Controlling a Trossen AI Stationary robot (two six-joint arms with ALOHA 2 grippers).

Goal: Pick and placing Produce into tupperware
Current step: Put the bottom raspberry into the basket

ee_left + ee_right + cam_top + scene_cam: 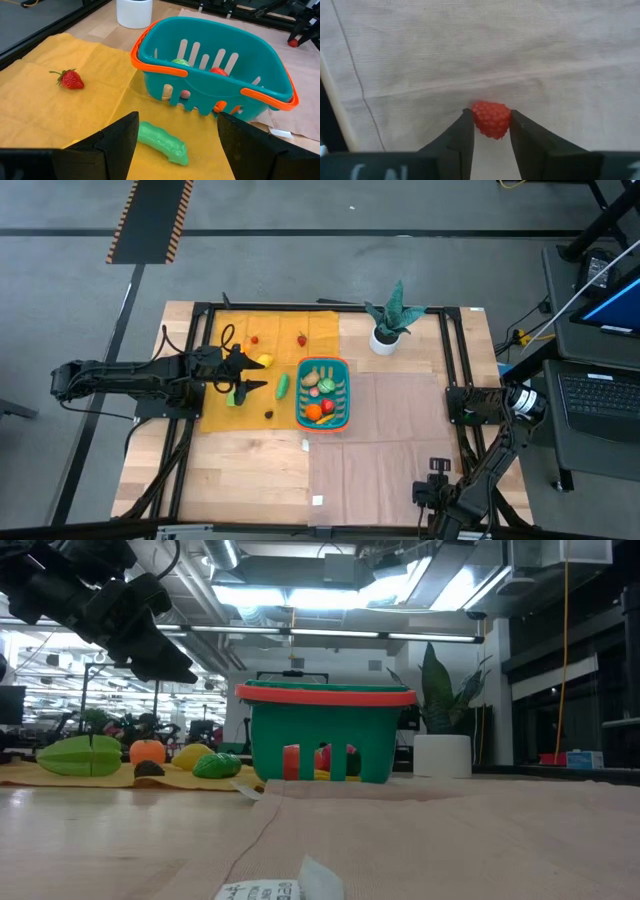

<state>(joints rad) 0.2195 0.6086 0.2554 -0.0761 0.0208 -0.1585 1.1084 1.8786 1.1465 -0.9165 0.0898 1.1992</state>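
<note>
The teal basket with an orange rim [323,393] [215,65] stands on the table at the yellow cloth's right edge, with several toy pieces inside. More produce lies on the yellow cloth: a green cucumber [162,142] [283,385], strawberries [70,79] [301,339], a yellow piece [263,360] and a green one [232,397]. My left gripper [245,376] [175,137] hangs open above the cloth, left of the basket, with the cucumber ahead between its fingers. My right gripper [491,125] is near the table's near right corner [436,485], shut on a red raspberry. My right gripper pinches the red raspberry [491,119] between its two fingertips, one finger on each side of it. The tan cloth lies right behind the berry. I cannot tell whether the berry rests on the cloth or hangs clear of it.
A potted green plant in a white pot [385,330] stands beyond the basket at the far edge. A tan cloth [400,440] covers the right half of the table. Black frame rails [455,370] run along the sides. Small white tags [317,500] lie on the wood near the front.
</note>
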